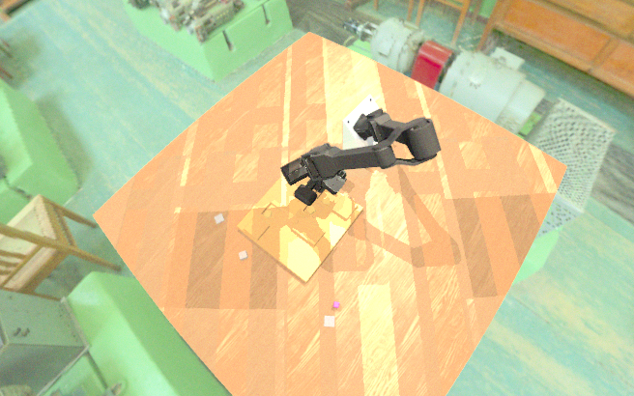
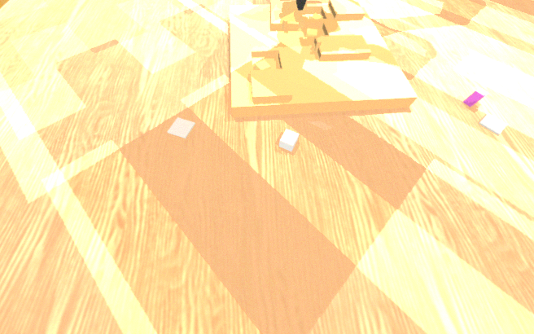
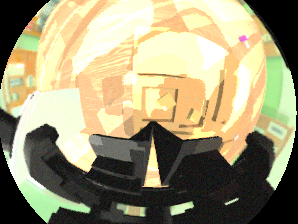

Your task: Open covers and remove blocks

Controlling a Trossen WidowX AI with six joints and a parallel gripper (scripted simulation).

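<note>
The yellowish puzzle board (image 1: 304,268) (image 2: 323,107) lies on the table. One raised cover (image 2: 273,85) lies at its near left in the exterior view, beside an uncovered square well (image 2: 265,62). Another cover (image 2: 343,45) lies farther back to the right, and a third cover (image 2: 347,12) behind it. Pale patches show in the wells; I cannot tell whether they are blocks or light. My gripper (image 2: 300,7) (image 3: 154,125) is shut and empty, over the back part of the board. In the top view the arm hides part of the board. Contact with the board cannot be judged.
On the table off the board lie a white tile (image 1: 218,217) (image 2: 181,127), a white cube (image 1: 243,255) (image 2: 288,140), a larger white tile (image 1: 329,321) (image 2: 492,124) and a magenta block (image 1: 335,304) (image 2: 473,98) (image 3: 243,38). Patterned light and shadow blur edges on the board.
</note>
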